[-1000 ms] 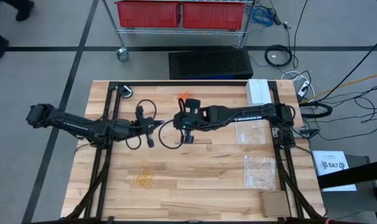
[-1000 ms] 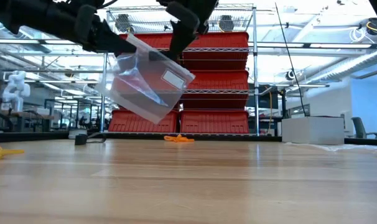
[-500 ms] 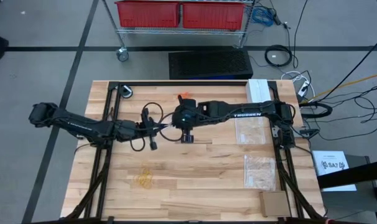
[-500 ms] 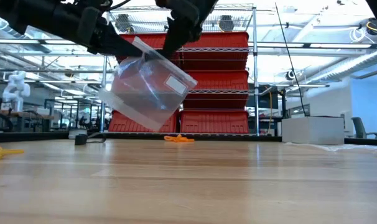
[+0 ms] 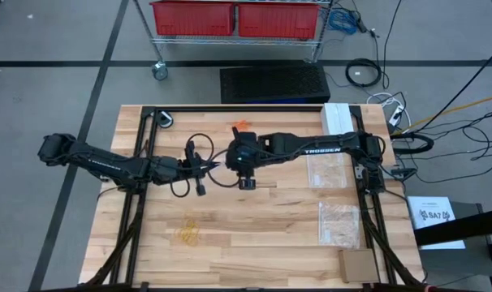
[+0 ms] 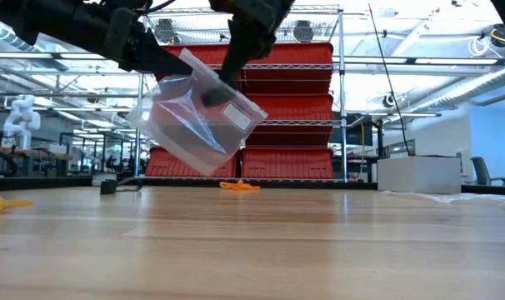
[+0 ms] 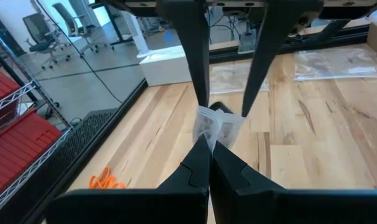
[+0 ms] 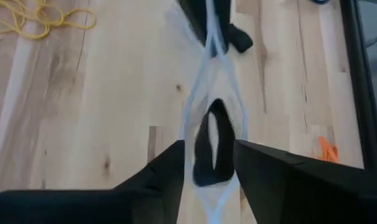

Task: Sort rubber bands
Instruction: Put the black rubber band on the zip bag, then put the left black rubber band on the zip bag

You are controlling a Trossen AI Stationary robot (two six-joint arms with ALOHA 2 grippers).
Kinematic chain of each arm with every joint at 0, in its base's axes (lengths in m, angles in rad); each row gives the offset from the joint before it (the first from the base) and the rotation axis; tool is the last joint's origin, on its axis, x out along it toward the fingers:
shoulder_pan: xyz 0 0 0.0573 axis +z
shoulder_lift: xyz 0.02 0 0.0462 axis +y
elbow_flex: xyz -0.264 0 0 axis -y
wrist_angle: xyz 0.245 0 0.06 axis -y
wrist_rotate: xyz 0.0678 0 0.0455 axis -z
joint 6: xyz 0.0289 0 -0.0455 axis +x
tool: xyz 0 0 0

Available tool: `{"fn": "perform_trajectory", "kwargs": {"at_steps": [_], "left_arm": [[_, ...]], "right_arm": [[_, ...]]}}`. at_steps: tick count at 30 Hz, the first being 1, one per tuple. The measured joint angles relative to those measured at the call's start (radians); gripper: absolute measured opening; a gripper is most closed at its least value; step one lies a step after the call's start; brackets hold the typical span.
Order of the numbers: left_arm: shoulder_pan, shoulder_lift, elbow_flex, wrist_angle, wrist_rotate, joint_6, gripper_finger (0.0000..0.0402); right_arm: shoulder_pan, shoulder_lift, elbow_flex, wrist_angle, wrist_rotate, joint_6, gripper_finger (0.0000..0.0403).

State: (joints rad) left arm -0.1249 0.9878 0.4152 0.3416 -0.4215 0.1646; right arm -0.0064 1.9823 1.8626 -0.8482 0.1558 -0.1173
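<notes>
- Left gripper point(image 5: 212, 165), centre of the high view: fingers pressed together, pinching an edge of the clear plastic bag point(image 6: 194, 117).
- Right gripper point(image 5: 244, 166), just beside it: fingers parted over the bag mouth.
- Black rubber bands point(image 8: 212, 146) are inside the bag, held above the table point(image 5: 262, 243).
- Orange rubber bands point(image 5: 243, 124) upper centre on the table.
- Yellow rubber bands point(image 5: 187, 233) lower left.

Black bands point(image 8: 212, 146): seen through clear bag point(image 6: 194, 117), count indistinct. Orange bands point(image 8: 328, 151): partly hidden by right gripper's finger in right wrist view. Yellow bands point(image 6: 4, 202): cut by low view's edge; individual loops too small to separate.
</notes>
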Motion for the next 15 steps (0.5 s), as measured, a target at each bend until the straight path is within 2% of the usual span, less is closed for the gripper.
{"fn": "perform_trajectory", "kwargs": {"at_steps": [7, 15], "left_arm": [[0.000, 0.000, 0.000, 0.001, 0.000, 0.000, 0.0000], [0.000, -0.001, 0.000, -0.027, 0.000, 0.000, 0.0000]], "right_arm": [[0.006, -0.016, 0.000, -0.017, 0.079, -0.001, 0.0139], [0.006, -0.083, 0.001, -0.197, 0.079, 0.026, 0.0142]]}}
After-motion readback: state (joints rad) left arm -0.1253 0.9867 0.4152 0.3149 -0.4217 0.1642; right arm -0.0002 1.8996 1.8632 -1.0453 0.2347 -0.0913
